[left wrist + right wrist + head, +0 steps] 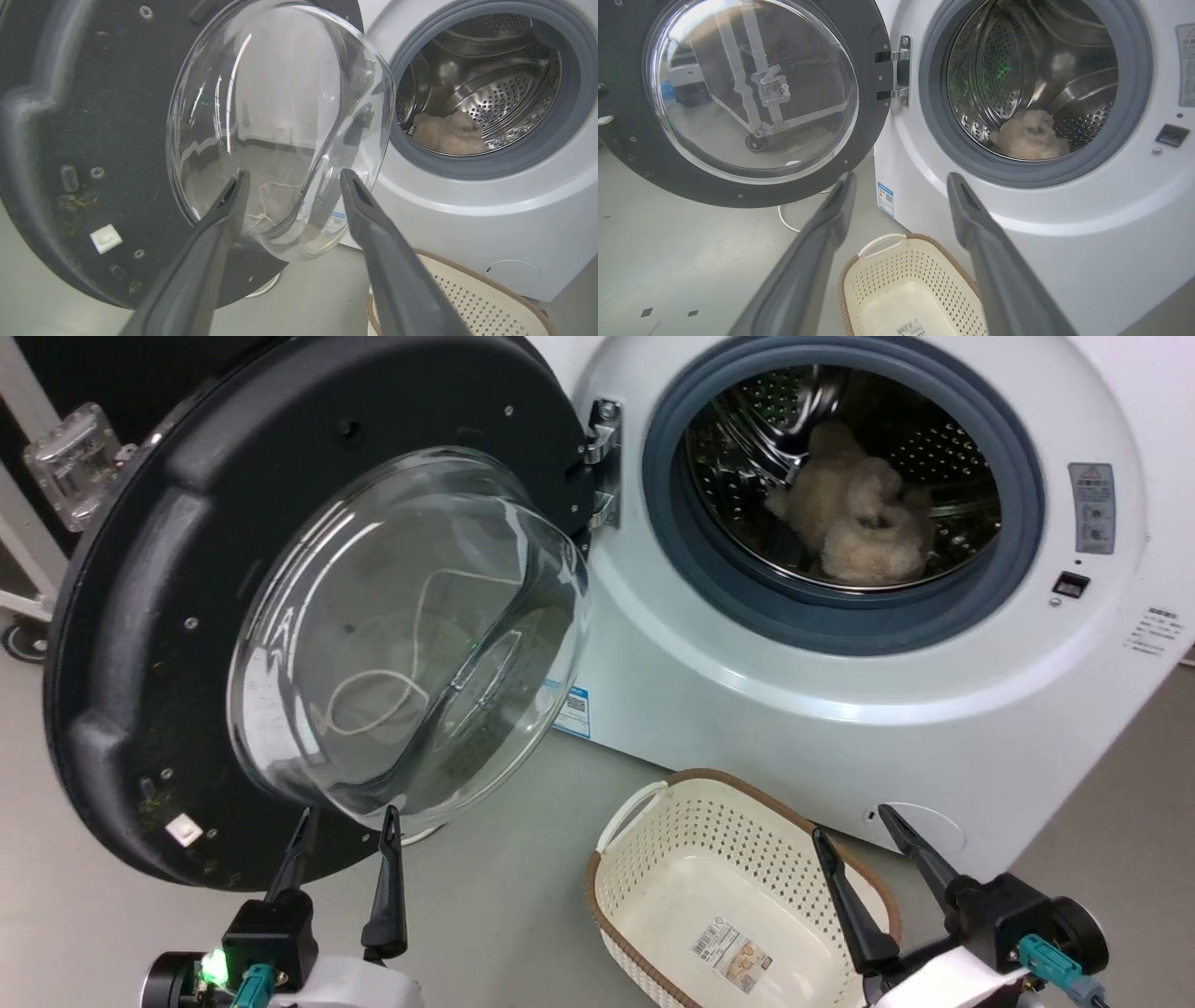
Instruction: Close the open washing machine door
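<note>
Washing machine door (140, 616) is standing wide open; left gripper (349, 812) and right gripper (851, 821) are hovering, fingers apart, empty.

Left gripper (349, 814) and right gripper (851, 821) are black with teal connectors (1041, 955).

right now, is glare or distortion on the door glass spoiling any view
Head view: faint pale reflections on the washing machine door glass. Left wrist view: its bulge warps the floor behind. Right wrist view: bright patch at its top left, background readable.
</note>
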You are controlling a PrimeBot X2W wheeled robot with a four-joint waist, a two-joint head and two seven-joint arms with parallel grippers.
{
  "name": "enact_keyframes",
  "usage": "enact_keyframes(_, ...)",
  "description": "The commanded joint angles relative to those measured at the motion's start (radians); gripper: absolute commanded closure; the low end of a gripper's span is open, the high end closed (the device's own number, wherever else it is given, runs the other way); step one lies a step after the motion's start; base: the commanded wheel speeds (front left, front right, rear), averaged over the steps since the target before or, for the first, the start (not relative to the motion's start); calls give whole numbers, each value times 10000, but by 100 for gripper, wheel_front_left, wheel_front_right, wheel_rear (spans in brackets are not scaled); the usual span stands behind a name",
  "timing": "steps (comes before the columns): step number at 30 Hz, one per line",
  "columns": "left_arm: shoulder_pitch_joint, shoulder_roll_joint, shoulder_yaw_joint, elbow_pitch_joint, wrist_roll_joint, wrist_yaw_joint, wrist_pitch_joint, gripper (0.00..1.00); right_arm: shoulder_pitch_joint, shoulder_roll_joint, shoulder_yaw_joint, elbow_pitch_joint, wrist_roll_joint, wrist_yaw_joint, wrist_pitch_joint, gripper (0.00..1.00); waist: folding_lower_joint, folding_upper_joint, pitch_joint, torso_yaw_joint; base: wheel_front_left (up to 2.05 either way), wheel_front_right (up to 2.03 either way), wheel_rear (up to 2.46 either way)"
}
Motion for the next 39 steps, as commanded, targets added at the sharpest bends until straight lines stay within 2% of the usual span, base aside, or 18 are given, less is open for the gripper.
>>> enact_keyframes(1,104,3,5,53,-48,31,-106,0,-69,-5,32,54,77,5,-118,0,0,-1,-10,82,0,0,0)
enact_keyframes(23,113,2,-37,468,-318,-75,-546,0,13,7,235,312,189,7,-558,0,0,-1,3,971,0,0,0)
enact_keyframes(24,108,2,-43,519,-353,-90,-567,52,21,10,243,315,192,7,-579,0,0,-1,5,1016,0,0,0)
enact_keyframes(25,100,2,-47,550,-361,-106,-588,100,31,14,250,314,198,7,-600,0,0,-1,8,1061,0,0,0)
enact_keyframes(31,-45,172,-60,342,-187,-280,-713,100,177,37,227,300,214,7,-725,0,0,-1,39,1335,0,0,0)
enact_keyframes(35,-357,268,352,-384,-590,-470,-797,100,303,42,138,217,167,7,-808,0,0,-1,146,1510,0,0,0)
enact_keyframes(37,-618,410,689,-788,-889,-607,-838,100,375,43,47,170,134,8,-850,0,0,-1,208,1585,0,0,0)
enact_keyframes(39,-898,829,990,-1134,-916,-733,-880,100,436,52,-1,110,103,8,-892,0,0,-1,309,1576,0,0,0)
